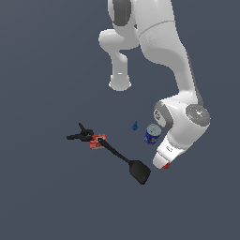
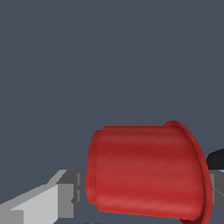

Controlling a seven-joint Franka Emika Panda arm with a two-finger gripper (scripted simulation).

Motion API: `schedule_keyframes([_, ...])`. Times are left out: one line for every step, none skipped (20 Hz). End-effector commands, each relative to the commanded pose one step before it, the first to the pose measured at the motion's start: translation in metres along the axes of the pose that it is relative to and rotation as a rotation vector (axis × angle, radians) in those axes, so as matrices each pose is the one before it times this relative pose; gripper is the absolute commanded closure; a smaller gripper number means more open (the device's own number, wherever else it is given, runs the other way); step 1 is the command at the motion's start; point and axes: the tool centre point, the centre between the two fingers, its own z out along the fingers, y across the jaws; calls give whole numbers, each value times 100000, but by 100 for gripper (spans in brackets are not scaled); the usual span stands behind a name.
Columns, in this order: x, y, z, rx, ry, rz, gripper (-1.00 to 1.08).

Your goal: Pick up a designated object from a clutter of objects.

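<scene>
Plain grey-blue worktop (image 1: 47, 197) fills the background. At the gripper (image 2: 142, 192), the red cup (image 2: 144, 170) is seen lying sideways between the fingers (image 2: 48, 199), not yet clamped. Just beside the gripper, the blue-white can (image 1: 152, 134) is seen; the black spatula (image 1: 129, 164) lies near.

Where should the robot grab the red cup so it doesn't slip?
Best on its side wall, near the middle. In the wrist view the red cup lies on its side between the gripper fingers, flared rim towards one finger. It tapers, so squeezing across the round body just behind the rim should hold better than the narrow end. Coming in at a slant, as the arm is now, looks right.
</scene>
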Motion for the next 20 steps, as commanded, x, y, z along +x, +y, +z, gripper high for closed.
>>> schedule_keyframes([-7,-17,1118,-11,39,-75,-92])
schedule_keyframes([12,12,272,0,0,0,-92])
schedule_keyframes([24,14,187,0,0,0,-92])
schedule_keyframes([36,15,102,0,0,0,-92])
schedule_keyframes([39,14,24,0,0,0,-92])
schedule_keyframes([17,5,-5,0,0,0,-92])
schedule_keyframes([0,0,0,0,0,0,108])
schedule_keyframes([0,0,0,0,0,0,108])
schedule_keyframes([0,0,0,0,0,0,108])
schedule_keyframes([0,0,0,0,0,0,108])
schedule_keyframes([0,0,0,0,0,0,108])
schedule_keyframes([0,0,0,0,0,0,108])
schedule_keyframes([0,0,0,0,0,0,108])
schedule_keyframes([0,0,0,0,0,0,108])
schedule_keyframes([0,0,0,0,0,0,108])
schedule_keyframes([0,0,0,0,0,0,108])
schedule_keyframes([47,-139,-56,40,42,-211,108])
schedule_keyframes([-12,-2,-16,0,0,0,108])
schedule_keyframes([-37,-5,-48,0,0,0,108])
schedule_keyframes([-61,-9,-80,0,0,0,108])
